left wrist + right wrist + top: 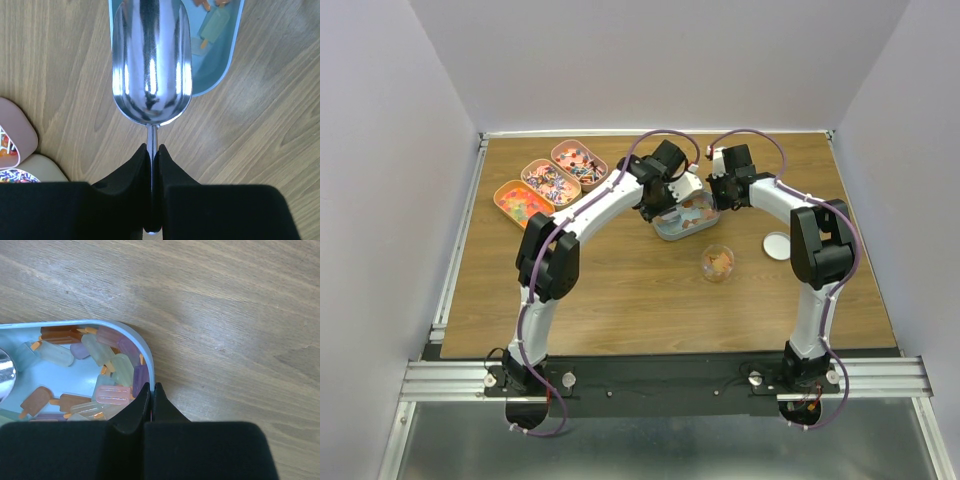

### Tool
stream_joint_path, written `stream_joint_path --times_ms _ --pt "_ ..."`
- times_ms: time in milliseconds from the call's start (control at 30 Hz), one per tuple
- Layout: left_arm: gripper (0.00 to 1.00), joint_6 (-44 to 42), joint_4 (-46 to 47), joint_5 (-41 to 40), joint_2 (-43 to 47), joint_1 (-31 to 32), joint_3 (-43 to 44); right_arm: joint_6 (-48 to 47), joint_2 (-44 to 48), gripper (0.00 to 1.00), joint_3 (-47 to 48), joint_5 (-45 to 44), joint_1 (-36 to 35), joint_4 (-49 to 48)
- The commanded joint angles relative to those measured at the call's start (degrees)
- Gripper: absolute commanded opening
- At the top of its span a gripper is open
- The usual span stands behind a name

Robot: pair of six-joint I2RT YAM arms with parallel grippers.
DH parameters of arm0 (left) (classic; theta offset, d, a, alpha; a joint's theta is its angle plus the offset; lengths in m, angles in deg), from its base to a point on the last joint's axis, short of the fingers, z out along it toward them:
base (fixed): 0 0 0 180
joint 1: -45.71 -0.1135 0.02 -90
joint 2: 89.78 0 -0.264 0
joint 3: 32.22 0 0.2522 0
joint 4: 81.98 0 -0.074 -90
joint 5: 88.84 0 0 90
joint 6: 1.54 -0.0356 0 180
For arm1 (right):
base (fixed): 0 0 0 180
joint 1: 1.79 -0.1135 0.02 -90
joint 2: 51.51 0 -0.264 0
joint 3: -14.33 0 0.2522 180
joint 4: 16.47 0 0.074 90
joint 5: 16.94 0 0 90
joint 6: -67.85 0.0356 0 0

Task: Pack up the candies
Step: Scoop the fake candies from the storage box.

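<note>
Scooping is in hand: the empty scoop (151,60) hangs over the near end of the blue tin (145,355), where the candies (107,370) lie. The next move calls for dipping it into them, then carrying a load to the small cup (717,262). The left gripper (152,150) clamps the scoop's thin handle; the right gripper (151,387), closed tight, pinches the tin's rim

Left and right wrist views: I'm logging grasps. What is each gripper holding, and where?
Left gripper: silver metal scoop, by its thin handle. Right gripper: light-blue oval tin, by its rim.
</note>
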Motion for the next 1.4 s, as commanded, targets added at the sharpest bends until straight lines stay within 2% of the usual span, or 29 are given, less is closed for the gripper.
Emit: stream_joint_path --times_ms 0,467,1367 --pt "0.00 0.73 -1.71 -3.22 -0.01 0.72 1.37 -0.57 -0.84 0.01 -0.11 -1.75 -0.45 -0.41" --pt "0.00 0.20 -1.71 -3.49 0.17 0.72 -0.04 -0.22 0.91 0.01 -1.78 -1.93 -0.89 -0.67" --pt "0.00 -0.33 -1.79 -2.34 -7.66 1.25 8.04 0.22 0.12 0.01 -0.81 0.89 -1.76 -1.81"
